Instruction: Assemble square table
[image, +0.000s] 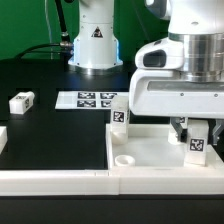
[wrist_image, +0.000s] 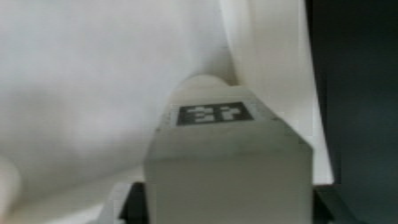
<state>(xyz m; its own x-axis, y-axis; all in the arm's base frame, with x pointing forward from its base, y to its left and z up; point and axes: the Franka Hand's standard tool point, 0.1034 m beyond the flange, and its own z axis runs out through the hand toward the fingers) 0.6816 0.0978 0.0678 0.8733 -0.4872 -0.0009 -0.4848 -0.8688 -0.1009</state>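
The short white tagged block leg (image: 197, 149) stands upright, long axis vertical, inside the half-open pincer (image: 197, 136) (grip unclear).

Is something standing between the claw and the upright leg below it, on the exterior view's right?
Nothing visible does. The claw straddles the upright leg, with one side of it on either side of the leg, and no other part lies between them.

The arm (image: 190, 50) stands vertical overhead, its end effector (image: 197, 135) pointing down, fingers (image: 179, 127) closed against both sides of a leg (image: 197, 147).
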